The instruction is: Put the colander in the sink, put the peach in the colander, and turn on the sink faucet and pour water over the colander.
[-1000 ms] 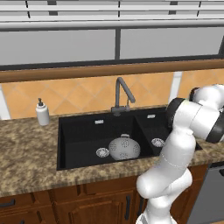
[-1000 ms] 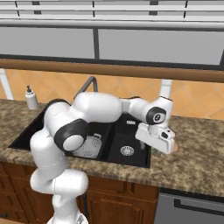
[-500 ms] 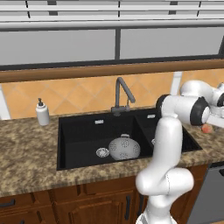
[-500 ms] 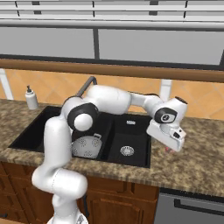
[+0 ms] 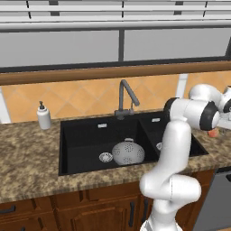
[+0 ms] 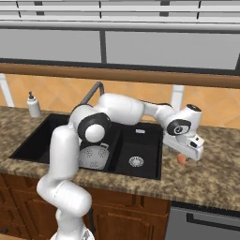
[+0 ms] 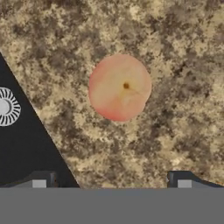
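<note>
The gripper [image 7: 111,186] hangs over the granite counter [image 7: 175,43] with its jaws spread wide and nothing between them; the peach [image 7: 120,87] lies on the stone straight ahead of it, stem dimple up, untouched; the sink [image 7: 17,144] edge cuts in beside the gripper on one side, a silver drain [image 7: 6,107] showing in the black basin.

The first step looks done; the colander [image 5: 127,152] sits in the sink's wide basin, well away from the gripper and across the divider; from the other side it [image 6: 95,156] shows partly behind the arm. The peach [image 6: 182,159] is not yet picked up, just under the hand at the counter's sink-side edge; the same fruit [image 5: 212,132] peeks out beside the forearm. Left to do, by my reading: grasp the peach, carry it to the colander, then work the faucet [image 5: 126,97]; no water runs from its spout.

Around it, a speckled brown counter, orange tiled backsplash [image 5: 81,101], a wooden sill [image 6: 56,70] beneath grey windows [image 6: 164,49]; a white soap bottle [image 5: 43,116] stands on the far side of the sink; wood cabinets [image 5: 67,212] run below.
</note>
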